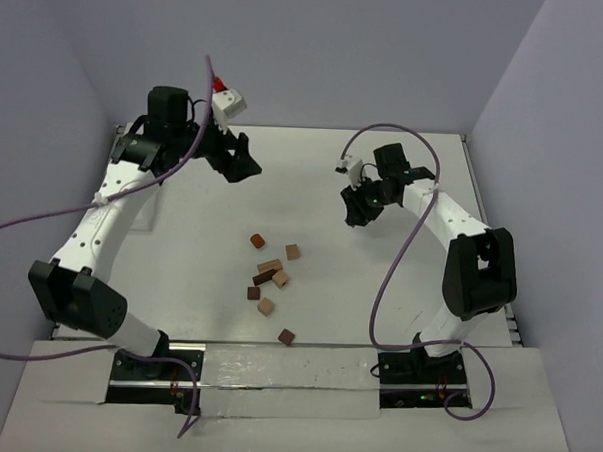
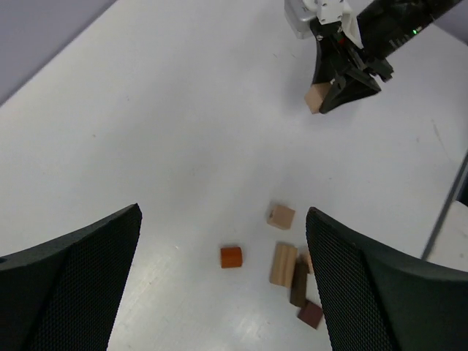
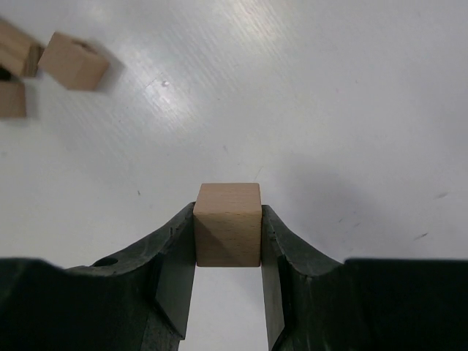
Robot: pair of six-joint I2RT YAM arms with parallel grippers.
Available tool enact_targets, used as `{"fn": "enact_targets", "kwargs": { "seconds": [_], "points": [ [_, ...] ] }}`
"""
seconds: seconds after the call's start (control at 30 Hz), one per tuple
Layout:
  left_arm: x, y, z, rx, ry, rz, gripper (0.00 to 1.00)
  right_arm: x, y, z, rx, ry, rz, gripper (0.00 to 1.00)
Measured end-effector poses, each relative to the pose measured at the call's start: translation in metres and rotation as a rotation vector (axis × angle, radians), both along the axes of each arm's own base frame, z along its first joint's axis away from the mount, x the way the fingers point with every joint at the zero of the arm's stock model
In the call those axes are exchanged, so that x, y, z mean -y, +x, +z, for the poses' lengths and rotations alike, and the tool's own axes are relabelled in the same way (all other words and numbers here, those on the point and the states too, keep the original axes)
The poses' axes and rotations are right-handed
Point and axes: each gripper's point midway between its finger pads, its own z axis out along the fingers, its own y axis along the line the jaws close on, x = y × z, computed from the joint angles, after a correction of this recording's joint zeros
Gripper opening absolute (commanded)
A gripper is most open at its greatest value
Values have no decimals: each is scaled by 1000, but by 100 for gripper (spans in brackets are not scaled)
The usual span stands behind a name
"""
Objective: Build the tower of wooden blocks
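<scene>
Several small wood blocks [image 1: 269, 275] lie scattered in the middle of the white table, tan, reddish-brown and dark brown. No tower stands anywhere in view. My right gripper [image 3: 227, 238] is shut on a light tan cube [image 3: 227, 224] and holds it above the table to the right of the pile; the cube also shows in the left wrist view [image 2: 316, 97]. My left gripper [image 1: 244, 163] is open and empty, raised at the far left, looking down on a reddish cube [image 2: 231, 257], a tan cube [image 2: 281, 216] and a tan bar [image 2: 283, 263].
The white table [image 1: 181, 241] ends at grey walls behind and on both sides. A dark block [image 1: 287, 336] lies near the front edge. Purple cables hang from both arms. A dark bar [image 2: 299, 283] and a dark cube [image 2: 310, 314] lie beside the tan bar.
</scene>
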Motion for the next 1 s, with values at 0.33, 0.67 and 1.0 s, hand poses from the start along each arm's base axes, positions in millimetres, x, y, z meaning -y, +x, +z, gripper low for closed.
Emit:
{"fn": "enact_targets", "kwargs": {
  "seconds": [0.33, 0.67, 1.0],
  "points": [
    [-34, -35, -41, -202, -76, 56, 99, -29, -30, -14, 129, -162, 623, 0],
    [-57, -38, -15, -181, -178, 118, 99, -74, -40, -40, 125, -224, 900, 8],
    [-77, -36, -4, -162, -217, 153, 99, -109, -37, -55, 93, -210, 938, 16]
  ]
}}
